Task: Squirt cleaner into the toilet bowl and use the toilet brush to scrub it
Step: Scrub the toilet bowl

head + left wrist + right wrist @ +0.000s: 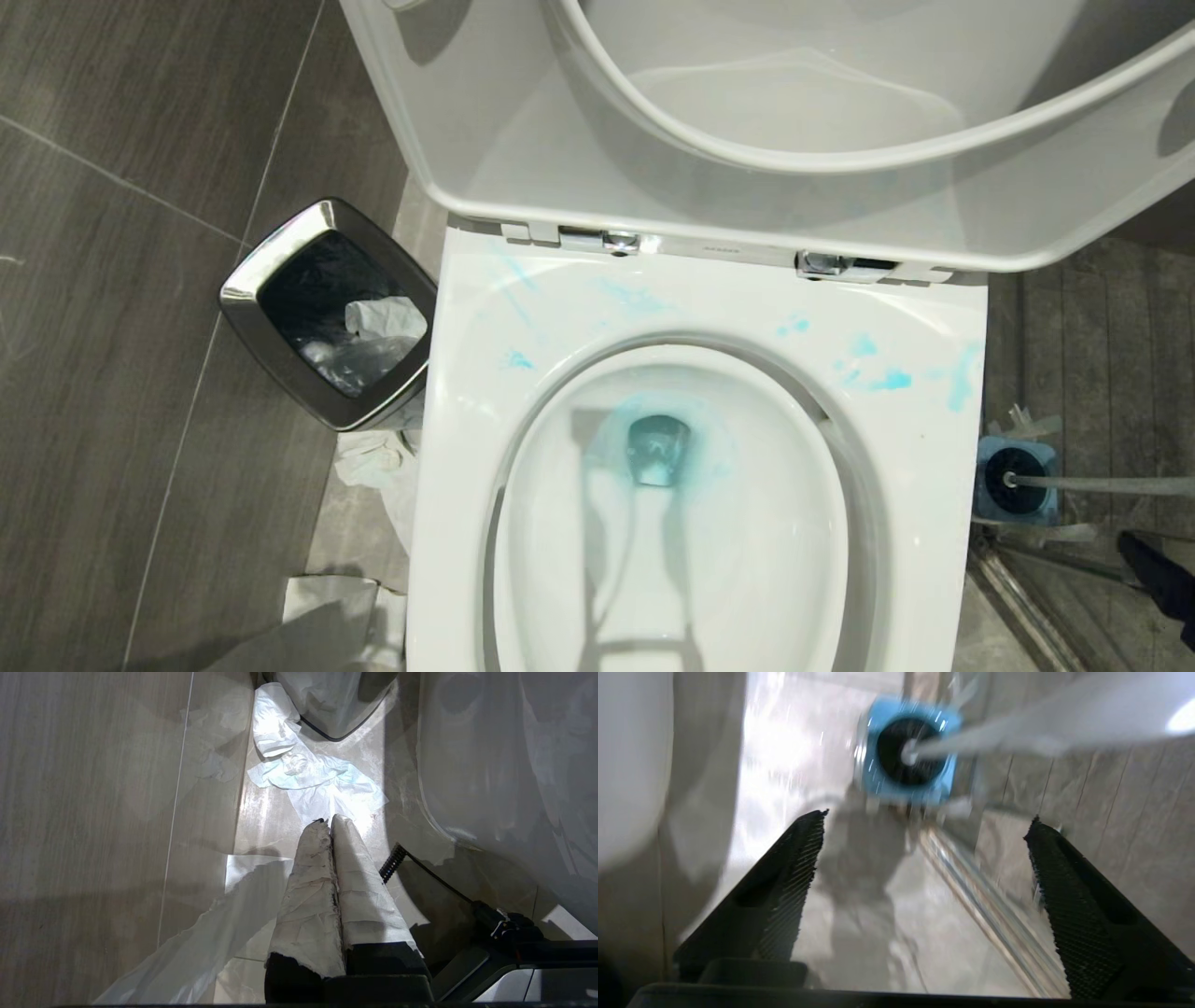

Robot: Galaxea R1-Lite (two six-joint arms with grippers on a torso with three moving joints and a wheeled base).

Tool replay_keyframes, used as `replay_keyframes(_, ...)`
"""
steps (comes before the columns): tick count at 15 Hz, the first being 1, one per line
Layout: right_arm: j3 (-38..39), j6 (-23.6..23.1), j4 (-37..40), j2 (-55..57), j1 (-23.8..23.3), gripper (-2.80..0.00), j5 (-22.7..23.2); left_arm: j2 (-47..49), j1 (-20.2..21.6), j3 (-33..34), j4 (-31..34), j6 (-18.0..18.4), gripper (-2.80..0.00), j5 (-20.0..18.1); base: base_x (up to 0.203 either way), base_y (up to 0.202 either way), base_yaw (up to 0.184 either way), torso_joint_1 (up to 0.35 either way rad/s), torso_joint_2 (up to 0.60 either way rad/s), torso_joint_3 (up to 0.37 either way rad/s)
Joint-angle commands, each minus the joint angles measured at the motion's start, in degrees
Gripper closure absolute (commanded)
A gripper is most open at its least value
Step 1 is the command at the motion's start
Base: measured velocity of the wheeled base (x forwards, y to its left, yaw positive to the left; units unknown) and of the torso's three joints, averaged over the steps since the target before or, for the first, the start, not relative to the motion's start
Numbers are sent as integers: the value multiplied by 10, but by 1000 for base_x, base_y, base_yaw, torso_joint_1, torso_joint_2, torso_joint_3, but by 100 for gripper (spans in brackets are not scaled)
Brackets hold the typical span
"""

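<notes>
The toilet bowl fills the middle of the head view, seat and lid raised. Blue smears mark its rim and blue liquid rings the drain. The toilet brush stands in its blue holder on the floor to the bowl's right. My right gripper hangs open above the floor, short of the blue holder, with nothing between its fingers. The brush handle leans away above it. My left gripper is shut, its fingers wrapped in white paper, pointing at the floor left of the toilet. The cleaner is out of view.
A steel-rimmed trash bin with a black liner stands left of the toilet. Crumpled tissue lies on the floor beside it. A metal floor rail runs under my right gripper. A black part of my right arm shows at the lower right.
</notes>
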Motion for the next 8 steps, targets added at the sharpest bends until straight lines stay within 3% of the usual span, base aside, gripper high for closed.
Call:
replay_keyframes(1,14,6,-43,74,-27,-280,2,0,0,1,-1,0,0,0,0,0,0,0,0,0)
replay_keyframes(8,9,2,-128,182,-42,-280,2,0,0,1,0,0,0,0,0,0,0,0,0,0)
